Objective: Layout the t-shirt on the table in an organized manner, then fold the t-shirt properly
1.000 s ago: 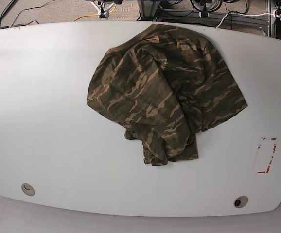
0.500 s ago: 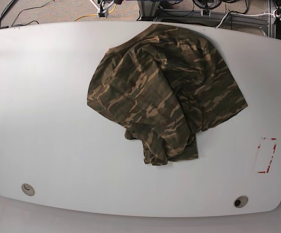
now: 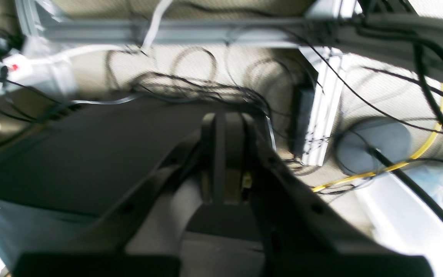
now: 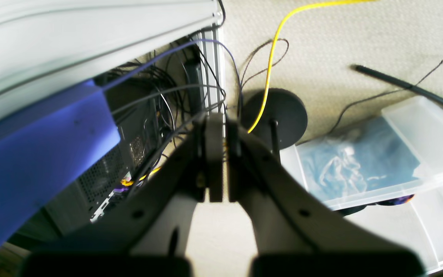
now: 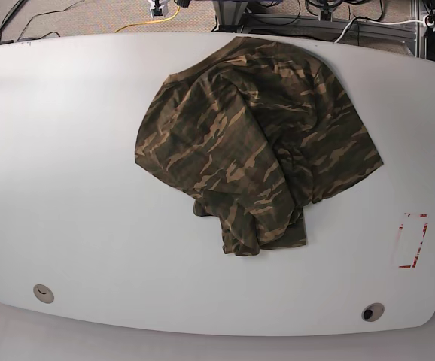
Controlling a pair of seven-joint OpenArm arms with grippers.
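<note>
The camouflage t-shirt lies crumpled in a rounded heap on the white table, right of centre toward the far edge, with a folded flap hanging toward the near side. Only the tips of both grippers show at the top edge of the base view. In the left wrist view my left gripper is shut with nothing in it and hangs over cabled floor, off the table. My right gripper is likewise shut and holds nothing, above the floor beside the table's edge.
A red-outlined tape rectangle marks the table's near right. Two grommet holes sit near the front edge. On the floor are cables, a round black stand base and a clear plastic bin.
The t-shirt has not moved. The gripper tips at the table's far edge have slipped slightly further out of the base view.
</note>
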